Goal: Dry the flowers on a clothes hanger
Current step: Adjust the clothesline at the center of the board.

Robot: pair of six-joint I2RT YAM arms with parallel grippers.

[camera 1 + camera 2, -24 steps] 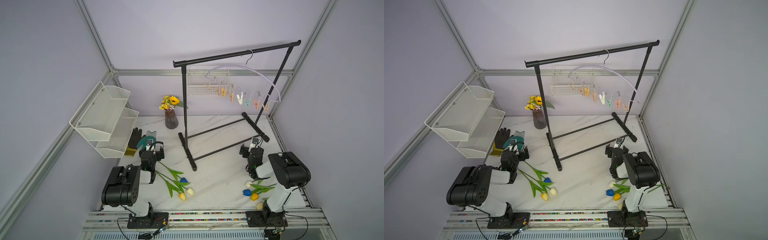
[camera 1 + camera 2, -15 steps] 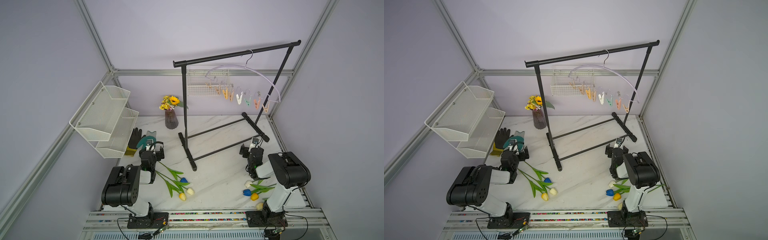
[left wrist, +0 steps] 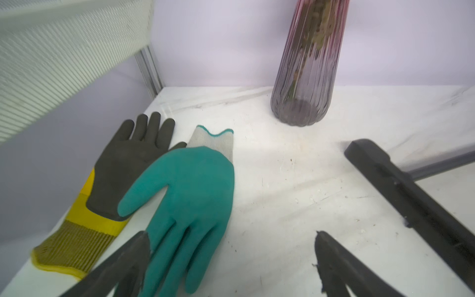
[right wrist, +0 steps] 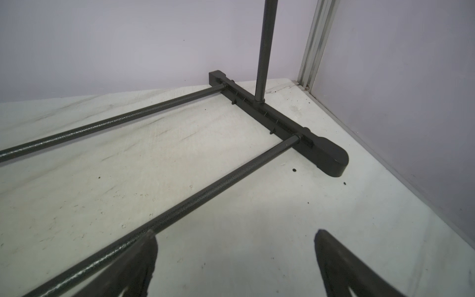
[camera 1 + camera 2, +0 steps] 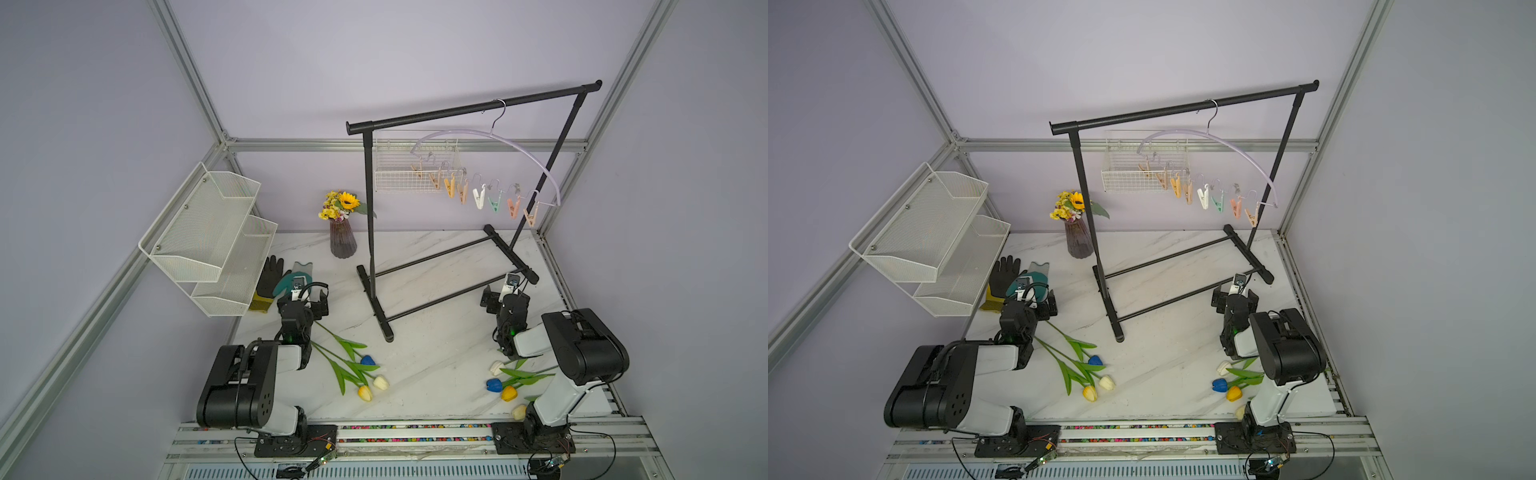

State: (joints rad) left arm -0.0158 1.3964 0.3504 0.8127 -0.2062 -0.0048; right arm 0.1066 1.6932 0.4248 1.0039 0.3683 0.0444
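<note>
Flowers (image 5: 353, 368): I see one loose tulip bunch lying flat near the table's (image 5: 436, 361) front edge beside my left arm; a second bunch (image 5: 521, 375) lies toward the front right corner.
Clothes hanger (image 5: 491, 134): hooked on the black rack's (image 5: 415, 116) top bar, above the back right corner.
Left gripper (image 3: 231, 236): jaws wide apart, holding nothing, just beside a teal glove (image 3: 190, 185) near the left edge.
Right gripper (image 4: 235, 236): wide apart, empty, at the rack's front floor rail.
</note>
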